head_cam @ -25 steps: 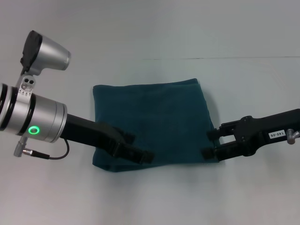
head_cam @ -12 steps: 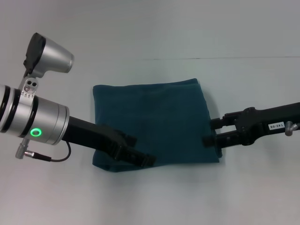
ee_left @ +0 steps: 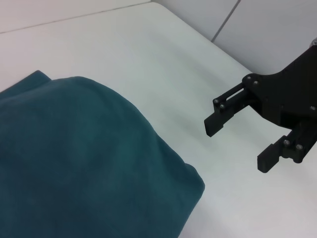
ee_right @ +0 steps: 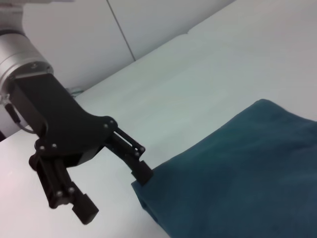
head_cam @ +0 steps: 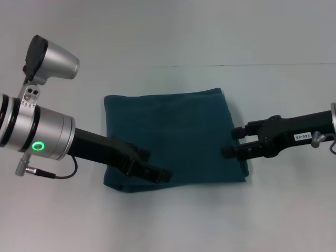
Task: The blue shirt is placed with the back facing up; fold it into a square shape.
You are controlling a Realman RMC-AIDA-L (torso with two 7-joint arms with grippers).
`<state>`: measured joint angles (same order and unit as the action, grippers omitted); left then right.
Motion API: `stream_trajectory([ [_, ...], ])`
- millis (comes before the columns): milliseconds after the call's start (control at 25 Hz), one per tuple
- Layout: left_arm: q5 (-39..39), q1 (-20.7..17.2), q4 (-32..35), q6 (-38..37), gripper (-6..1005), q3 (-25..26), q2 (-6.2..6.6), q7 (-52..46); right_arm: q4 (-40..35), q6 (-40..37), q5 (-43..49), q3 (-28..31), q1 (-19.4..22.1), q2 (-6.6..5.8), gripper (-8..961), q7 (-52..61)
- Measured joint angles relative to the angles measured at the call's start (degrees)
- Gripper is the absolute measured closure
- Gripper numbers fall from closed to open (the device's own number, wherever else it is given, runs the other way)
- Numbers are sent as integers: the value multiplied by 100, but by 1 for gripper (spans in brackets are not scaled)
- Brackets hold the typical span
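Worktop (head_cam: 173, 37), pale and flat, carries the blue shirt (head_cam: 173, 131), which lies at the centre of the head view already folded into a near-square block, a little wider than deep. The left claw (head_cam: 152, 167) sits at the shirt's 7 o'clock corner, jaws parted, one finger over the fabric edge in the right wrist view (ee_right: 141, 171), holding nothing. The right claw (head_cam: 233, 143) hovers at the 4 o'clock edge, jaws apart and empty. From each claw the shirt lies inward, toward the middle. Both are about equally near, so I judge that little folding remains.
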<state>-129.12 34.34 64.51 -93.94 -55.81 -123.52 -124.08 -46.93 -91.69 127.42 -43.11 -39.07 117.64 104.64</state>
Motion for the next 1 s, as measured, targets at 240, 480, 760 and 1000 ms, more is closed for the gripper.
stream_trajectory([
  [240,1,3,0,0,66,0,4,-5,-29,-21,-2,-41,-6,27,156,9],
  [480,1,3,0,-2,66,1,-2,-11,-18,-22,-2,-41,-5,30,155,1],
  [760,6,3,0,-2,66,-5,-5,8,0,15,-2,-39,-20,38,155,1],
  [1000,1,3,0,-11,66,-43,8,-5,0,5,0,-39,-22,39,155,36],
])
